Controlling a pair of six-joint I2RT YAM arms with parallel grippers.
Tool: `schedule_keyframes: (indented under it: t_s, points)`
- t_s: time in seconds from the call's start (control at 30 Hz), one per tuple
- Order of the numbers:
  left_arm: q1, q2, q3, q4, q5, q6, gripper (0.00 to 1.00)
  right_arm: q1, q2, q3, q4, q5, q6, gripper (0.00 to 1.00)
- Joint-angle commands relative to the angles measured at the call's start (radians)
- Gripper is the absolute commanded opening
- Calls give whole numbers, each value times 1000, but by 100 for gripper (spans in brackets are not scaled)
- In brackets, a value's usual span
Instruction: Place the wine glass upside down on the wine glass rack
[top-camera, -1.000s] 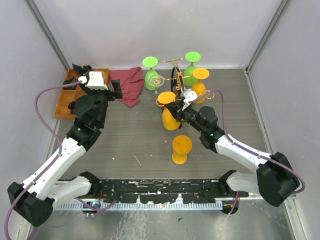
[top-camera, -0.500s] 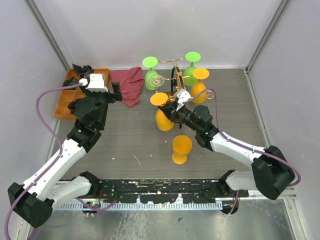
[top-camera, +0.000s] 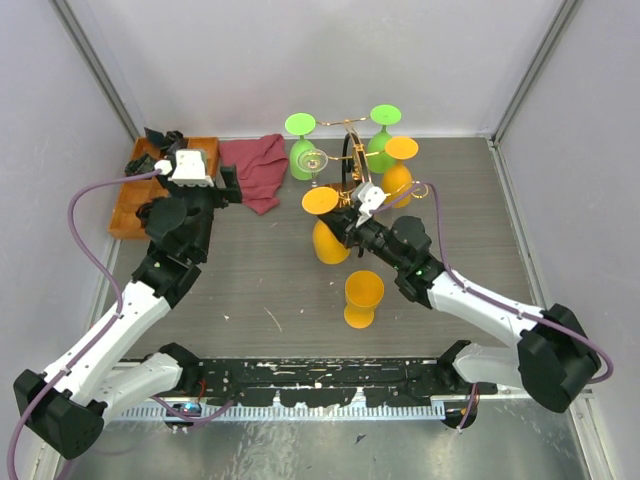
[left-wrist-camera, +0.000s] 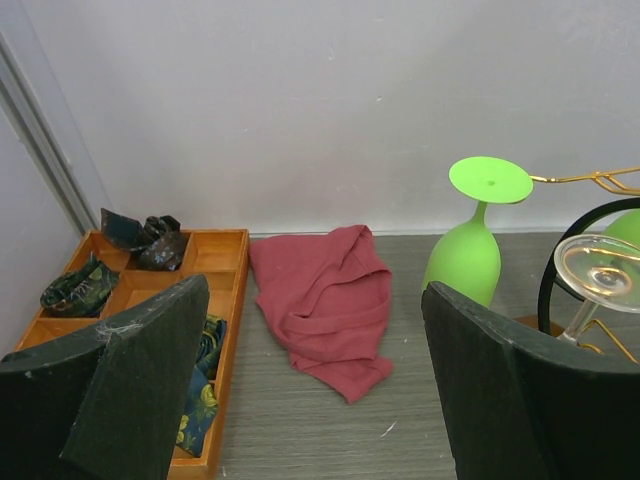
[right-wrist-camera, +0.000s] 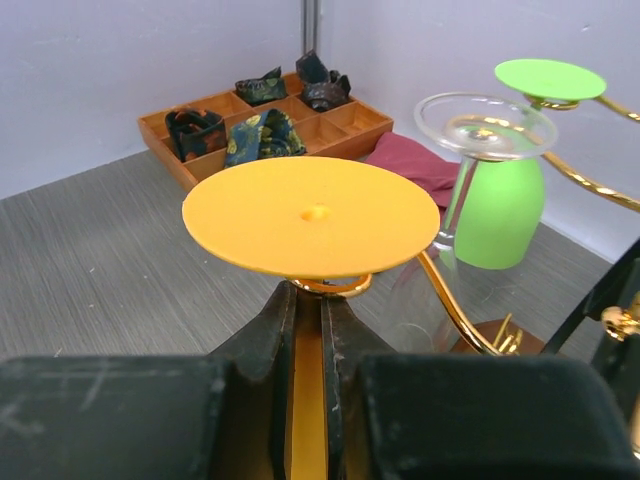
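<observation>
My right gripper (top-camera: 345, 222) (right-wrist-camera: 305, 330) is shut on the stem of an orange wine glass (top-camera: 328, 240) (right-wrist-camera: 315, 213), held upside down with its round foot on top. The stem sits in a curled gold arm of the wine glass rack (top-camera: 352, 165) (right-wrist-camera: 455, 310), just under the foot. The rack also carries two green glasses (top-camera: 302, 158), another orange glass (top-camera: 399, 178) and a clear glass (top-camera: 314, 162) (right-wrist-camera: 480, 150). Its dark post shows in the left wrist view (left-wrist-camera: 560, 262). My left gripper (top-camera: 228, 184) (left-wrist-camera: 315, 400) is open and empty over the table left of the rack.
Another orange glass (top-camera: 363, 298) stands upright on the table in front of my right arm. A red cloth (top-camera: 257, 170) (left-wrist-camera: 325, 295) lies left of the rack. An orange-brown compartmented tray (top-camera: 135, 195) (left-wrist-camera: 225, 290) with dark cloth pieces sits at the far left.
My right gripper carried the orange glass left and toward the rack; its stem now sits in the curled gold arm. My left arm barely moved.
</observation>
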Motion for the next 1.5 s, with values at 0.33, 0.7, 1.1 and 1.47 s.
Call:
schedule_keyframes:
  t_s: [0.33,0.7,1.1,1.47]
  points:
    - [4,10,-1,32,-9,-16,95,7,-125,-24,-120,111,-14,4]
    - [3,8,-9,26,-19,-6,96,7,-145,-36,-163,178,-20,29]
    - [4,2,-9,-3,10,-6,98,7,-263,-71,-296,274,-37,46]
    - [4,1,136,-184,527,49,96,7,-431,-21,-520,480,-83,49]
